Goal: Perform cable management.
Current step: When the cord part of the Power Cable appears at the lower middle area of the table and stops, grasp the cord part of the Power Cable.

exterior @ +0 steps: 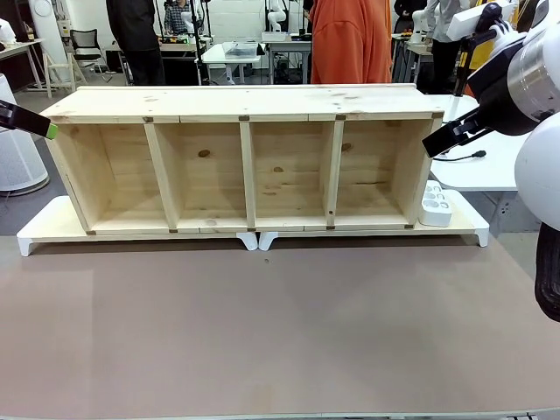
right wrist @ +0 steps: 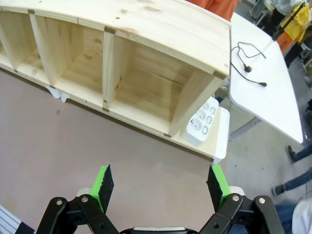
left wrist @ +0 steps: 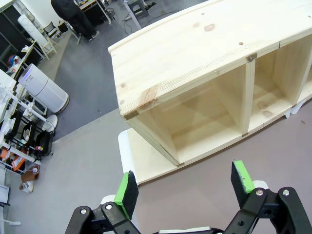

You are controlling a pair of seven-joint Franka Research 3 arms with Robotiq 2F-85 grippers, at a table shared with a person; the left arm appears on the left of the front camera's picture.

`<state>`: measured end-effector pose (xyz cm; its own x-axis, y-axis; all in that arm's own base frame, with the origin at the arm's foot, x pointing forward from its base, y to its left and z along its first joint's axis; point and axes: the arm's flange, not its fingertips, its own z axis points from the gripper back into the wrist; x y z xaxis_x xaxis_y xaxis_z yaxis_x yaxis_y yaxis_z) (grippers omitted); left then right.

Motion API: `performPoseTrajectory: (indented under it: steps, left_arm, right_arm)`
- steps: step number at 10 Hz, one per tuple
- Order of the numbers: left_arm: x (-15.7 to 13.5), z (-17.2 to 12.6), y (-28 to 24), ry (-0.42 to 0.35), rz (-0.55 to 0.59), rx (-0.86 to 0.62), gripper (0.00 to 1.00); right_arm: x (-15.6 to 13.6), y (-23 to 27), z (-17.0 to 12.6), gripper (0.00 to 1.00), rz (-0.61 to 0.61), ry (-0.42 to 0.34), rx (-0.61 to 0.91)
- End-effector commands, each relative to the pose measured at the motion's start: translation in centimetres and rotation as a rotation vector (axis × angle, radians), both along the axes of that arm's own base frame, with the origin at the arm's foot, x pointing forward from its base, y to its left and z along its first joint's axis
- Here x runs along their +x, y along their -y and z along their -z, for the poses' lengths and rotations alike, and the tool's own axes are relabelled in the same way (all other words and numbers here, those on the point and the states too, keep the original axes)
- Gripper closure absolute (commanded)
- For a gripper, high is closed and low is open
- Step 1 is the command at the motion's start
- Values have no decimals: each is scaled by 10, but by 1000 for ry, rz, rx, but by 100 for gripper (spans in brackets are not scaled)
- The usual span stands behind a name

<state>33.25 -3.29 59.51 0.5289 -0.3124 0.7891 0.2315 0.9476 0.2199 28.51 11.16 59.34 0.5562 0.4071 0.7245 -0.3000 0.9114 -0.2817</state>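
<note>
The cable (right wrist: 247,52) is a thin black cord lying loosely curled on a white side table (right wrist: 273,97), with a small black plug (right wrist: 263,84) at its end. In the front view the cable (exterior: 464,157) lies just right of the shelf, below my right gripper (exterior: 433,144). My right gripper (right wrist: 161,183) is open and holds nothing; it hovers above the brown table, looking at the shelf's right end. My left gripper (left wrist: 185,187) is open too, with nothing between its green pads, and hangs off the shelf's left end (exterior: 48,129).
A long wooden shelf (exterior: 245,157) with several open compartments lies along a white base (exterior: 52,223). A white power strip (exterior: 435,203) rests on that base at the right end. The brown table (exterior: 280,332) spreads out in front. A person in orange (exterior: 350,39) stands behind the shelf.
</note>
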Motion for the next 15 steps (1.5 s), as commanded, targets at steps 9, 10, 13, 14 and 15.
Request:
performPoseTrajectory:
  steps: [9, 10, 13, 14, 15]
  left_arm:
    - [2, 1, 0, 5, -1, 0, 0]
    - [2, 1, 0, 5, -1, 0, 0]
    - [2, 1, 0, 5, -1, 0, 0]
    - [2, 1, 0, 5, -1, 0, 0]
    - [2, 1, 0, 5, -1, 0, 0]
  right_arm:
    - [3, 0, 2, 0, -4, 0, -1]
    - [3, 0, 2, 0, -4, 0, -1]
    - [3, 0, 2, 0, -4, 0, -1]
    - [3, 0, 2, 0, -4, 0, -1]
    - [3, 0, 2, 0, -4, 0, -1]
